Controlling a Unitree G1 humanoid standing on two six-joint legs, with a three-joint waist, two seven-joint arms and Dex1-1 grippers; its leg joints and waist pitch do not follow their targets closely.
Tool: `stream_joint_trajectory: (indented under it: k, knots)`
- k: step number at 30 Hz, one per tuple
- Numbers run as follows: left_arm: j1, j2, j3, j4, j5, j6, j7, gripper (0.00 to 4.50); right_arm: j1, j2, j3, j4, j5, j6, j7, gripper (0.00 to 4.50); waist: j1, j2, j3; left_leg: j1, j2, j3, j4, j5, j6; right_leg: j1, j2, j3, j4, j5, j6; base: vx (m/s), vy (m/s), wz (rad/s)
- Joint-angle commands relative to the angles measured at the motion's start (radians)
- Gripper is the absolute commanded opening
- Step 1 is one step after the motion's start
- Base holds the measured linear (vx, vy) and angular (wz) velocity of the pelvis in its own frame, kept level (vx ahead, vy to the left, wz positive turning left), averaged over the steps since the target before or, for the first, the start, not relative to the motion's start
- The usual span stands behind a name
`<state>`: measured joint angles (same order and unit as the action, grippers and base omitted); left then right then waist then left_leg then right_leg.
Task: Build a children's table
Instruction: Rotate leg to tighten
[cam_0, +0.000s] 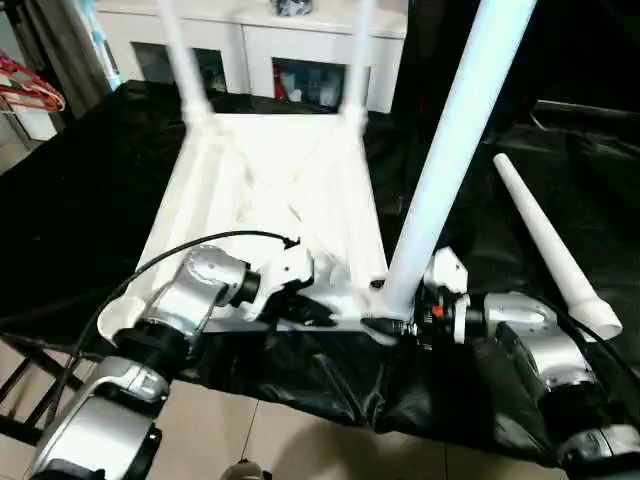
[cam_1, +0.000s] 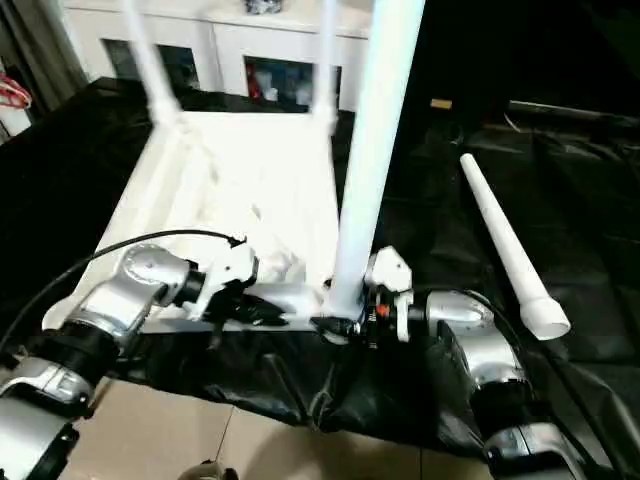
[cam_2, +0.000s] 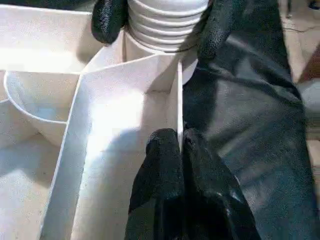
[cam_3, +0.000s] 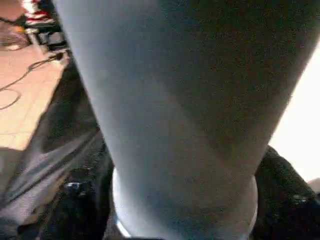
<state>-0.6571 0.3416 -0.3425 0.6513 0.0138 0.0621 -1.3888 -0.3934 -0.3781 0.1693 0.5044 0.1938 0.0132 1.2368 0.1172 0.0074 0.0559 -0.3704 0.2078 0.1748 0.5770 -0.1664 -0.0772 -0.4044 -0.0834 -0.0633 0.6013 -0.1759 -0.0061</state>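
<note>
While the top (cam_0: 270, 190) lies upside down on the black work table (cam_0: 80, 200), ribbed underside up, two legs (cam_0: 185, 60) stand in its far corners and a third leg (cam_0: 450, 150) rises from the near right corner. The right gripper (cam_0: 395, 322) sits at the base of this near leg, its black fingers (cam_2: 107, 17) set on either side of the ribbed end just above the socket; in the left wrist view they touch the leg on both sides, so it grips the leg. The left gripper (cam_2: 181, 145) is pinched closed on the thin near rim (cam_2: 179, 100) of the top, one finger on each side of the wall, just beside that same corner. The fourth leg (cam_0: 555, 250) lies loose on the black cover to the right, apart from the top, its wide end toward the robot. White cabinets (cam_0: 270, 50) stand behind the table.
</note>
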Motion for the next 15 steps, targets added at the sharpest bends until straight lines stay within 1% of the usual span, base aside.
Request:
stream_joint_trajectory:
  k: [1,4,8,10,11,12,13,14,15]
  knots:
    - [-0.007,-0.009,-0.022,-0.032,-0.012,-0.012,-0.033,0.00,0.011,-0.003,0.041,-0.027,-0.007,0.016,0.048,2.93,-0.004,0.004,-0.069,0.014,0.025,0.002,-0.066,-0.252,0.048,0.053,-0.052,0.036,-0.063,-0.150,-0.263,0.000,0.000,0.00]
    - [-0.007,-0.004,-0.020,-0.027,-0.010,-0.013,-0.040,0.00,0.015,-0.004,0.048,-0.030,-0.009,0.019,0.057,2.86,-0.005,0.004,-0.069,0.014,0.025,0.001,-0.067,-0.261,0.042,0.053,-0.053,0.037,-0.064,-0.168,-0.259,0.000,0.000,0.00]
    - [-0.007,-0.009,-0.010,-0.024,-0.011,-0.011,-0.012,0.00,0.021,0.003,0.049,-0.029,-0.013,0.023,0.031,2.83,-0.005,0.003,-0.071,0.013,0.024,0.001,-0.065,-0.244,0.043,0.054,-0.053,0.037,-0.062,-0.149,-0.259,0.000,0.000,0.00]
    - [-0.016,-0.028,0.009,-0.011,-0.004,-0.008,0.052,0.00,0.018,0.030,0.032,-0.015,-0.017,0.048,-0.031,2.83,-0.005,0.005,-0.070,0.014,0.025,0.001,-0.065,-0.247,0.042,0.052,-0.052,0.037,-0.063,-0.149,-0.261,0.000,0.000,0.00]
    - [-0.023,-0.044,0.023,-0.002,-0.003,-0.001,0.095,0.00,0.010,0.049,0.018,0.002,-0.021,0.058,-0.080,2.83,-0.006,0.004,-0.069,0.015,0.024,0.001,-0.066,-0.258,0.038,0.052,-0.052,0.037,-0.065,-0.164,-0.259,0.000,0.000,0.00]
    - [-0.025,-0.049,0.028,0.002,-0.003,0.001,0.109,0.00,0.007,0.055,0.014,0.008,-0.023,0.061,-0.097,2.83,-0.007,0.003,-0.068,0.014,0.023,0.001,-0.066,-0.261,0.033,0.051,-0.053,0.038,-0.065,-0.174,-0.256,0.000,0.000,0.00]
    - [-0.038,-0.076,0.051,0.016,-0.003,0.011,0.178,0.00,-0.007,0.087,-0.006,0.043,-0.038,0.061,-0.191,2.83,-0.012,0.000,-0.064,0.015,0.021,0.000,-0.070,-0.289,0.019,0.051,-0.055,0.037,-0.072,-0.242,-0.238,0.000,0.000,0.00]
    - [-0.042,-0.087,0.059,0.020,-0.003,0.013,0.203,0.00,-0.014,0.101,-0.013,0.061,-0.048,0.050,-0.237,2.83,-0.013,0.002,-0.065,0.017,0.021,-0.001,-0.070,-0.297,0.011,0.049,-0.059,0.037,-0.074,-0.266,-0.233,0.000,0.000,0.00]
    - [-0.046,-0.098,0.066,0.023,-0.002,0.013,0.230,0.00,-0.021,0.116,-0.021,0.083,-0.061,0.037,-0.289,2.82,-0.017,-0.001,-0.064,0.018,0.019,-0.004,-0.071,-0.309,-0.001,0.049,-0.059,0.036,-0.078,-0.313,-0.215,0.000,0.000,0.00]
